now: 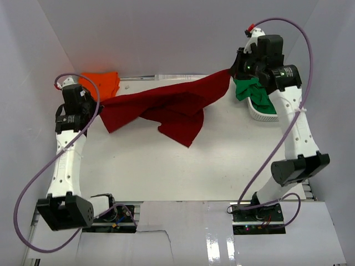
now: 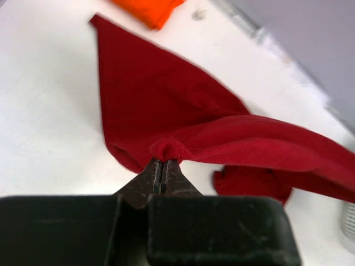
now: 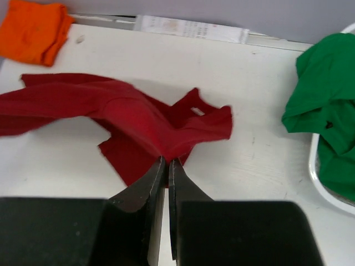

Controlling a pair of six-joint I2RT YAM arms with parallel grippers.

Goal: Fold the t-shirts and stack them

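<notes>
Left gripper (image 2: 162, 169) pinches red shirt (image 1: 166, 105) at one end; right gripper (image 3: 167, 165) pinches other end; shirt stretched between them.

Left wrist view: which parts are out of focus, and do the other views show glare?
Left wrist view: the orange t-shirt and the far table edge are soft, the dark red t-shirt is sharper. Top external view: glare on the glossy white panel at the near edge. Right wrist view: evenly lit, no glare.
</notes>
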